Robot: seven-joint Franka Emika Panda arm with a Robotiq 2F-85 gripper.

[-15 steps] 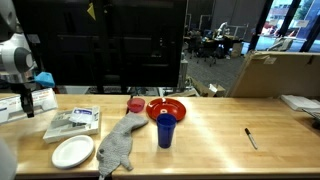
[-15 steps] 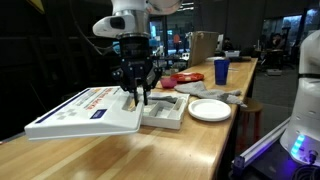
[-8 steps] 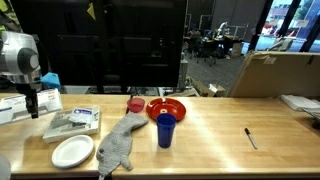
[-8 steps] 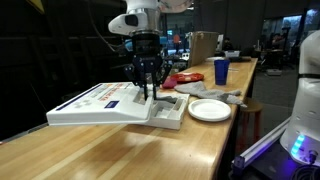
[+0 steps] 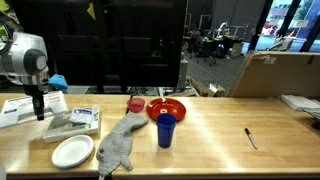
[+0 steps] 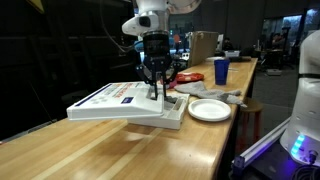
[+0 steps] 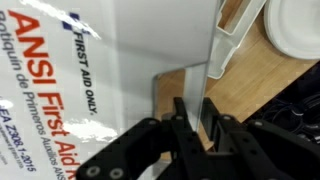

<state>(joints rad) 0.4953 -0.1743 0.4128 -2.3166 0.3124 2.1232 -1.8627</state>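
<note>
My gripper [image 5: 40,108] is shut on the edge of a flat white first aid kit box [image 5: 16,110]. In an exterior view the gripper [image 6: 155,93] holds the box [image 6: 112,101] level, a little above the wooden table, with its near end over a white tray [image 6: 172,112]. In the wrist view the fingertips [image 7: 195,116] pinch the box's thin side wall; the lid [image 7: 70,70] reads "ANSI First Aid". The tray [image 7: 236,40] and a white plate [image 7: 297,25] lie beyond.
A white plate [image 5: 72,151], grey cloth [image 5: 118,146], blue cup [image 5: 165,129], red bowl [image 5: 167,108] and small red cup [image 5: 135,104] stand mid-table. A black marker [image 5: 251,138] lies farther along. A cardboard box [image 5: 276,72] stands behind. The table edge [image 6: 235,125] is near the plate [image 6: 210,110].
My gripper has carried the first aid box along the table toward the tray and plate; the box now overlaps the tray. The grip stays shut.
</note>
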